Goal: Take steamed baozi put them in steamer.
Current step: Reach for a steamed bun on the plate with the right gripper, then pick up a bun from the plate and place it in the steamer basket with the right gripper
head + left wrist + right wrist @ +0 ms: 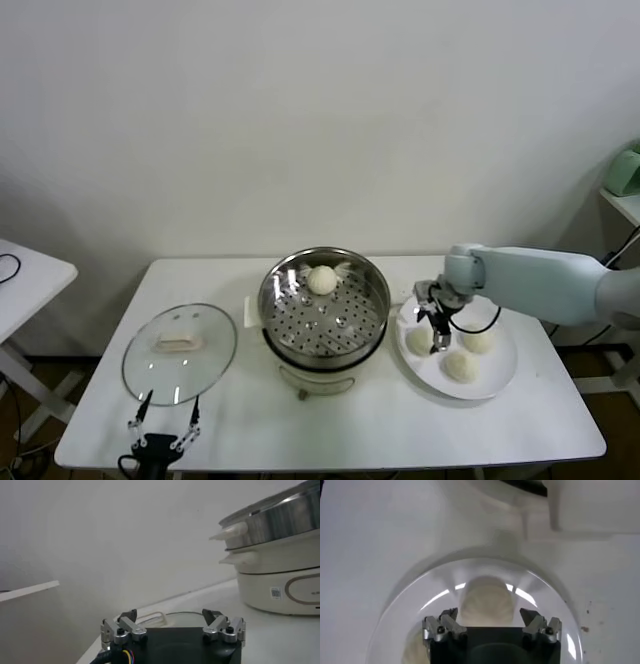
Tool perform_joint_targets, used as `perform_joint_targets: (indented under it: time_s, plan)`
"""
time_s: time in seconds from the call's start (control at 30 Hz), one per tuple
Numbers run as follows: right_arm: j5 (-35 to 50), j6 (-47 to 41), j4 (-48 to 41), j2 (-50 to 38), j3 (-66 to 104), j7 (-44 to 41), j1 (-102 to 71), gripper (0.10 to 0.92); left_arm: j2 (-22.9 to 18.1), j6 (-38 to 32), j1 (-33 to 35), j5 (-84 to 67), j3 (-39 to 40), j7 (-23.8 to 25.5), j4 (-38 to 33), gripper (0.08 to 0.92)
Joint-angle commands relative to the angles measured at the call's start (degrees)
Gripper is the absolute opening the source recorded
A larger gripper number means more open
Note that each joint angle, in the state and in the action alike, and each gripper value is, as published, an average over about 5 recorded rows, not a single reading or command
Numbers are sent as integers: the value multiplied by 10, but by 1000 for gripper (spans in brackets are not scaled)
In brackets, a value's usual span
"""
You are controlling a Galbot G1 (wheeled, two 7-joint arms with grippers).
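head: high, looking down at table [330, 420] | wrists: close, low | shared: steamer [324, 305], plate [495, 375]

Off-white baozi [322, 280] on the perforated shiny steel tray of the steamer [368, 320] with its cream base, three more off-white baozi [460, 365] on a white plate [505, 375], clear glass lid [180, 353], white table [400, 425], pale blue-grey right arm [545, 283].

Open tabletop [330, 425] runs along the lower edge of the frame, clear for a gripper. At centre the steamer [324, 305] stands as a tall barrier between the glass lid [180, 352] at lower left and the white plate [497, 378] at right.
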Motion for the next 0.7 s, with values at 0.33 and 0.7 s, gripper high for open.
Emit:
perform_joint_targets:
  time_s: [0.33,0.7]
  plan:
    - [-24,8,4,-4,4,-13,5,648,1,-1,-2,3,2,-1,1,823]
    - [39,46,87,-28,-105,-72,231,628,4,-1,0,3,4,-1,-4,823]
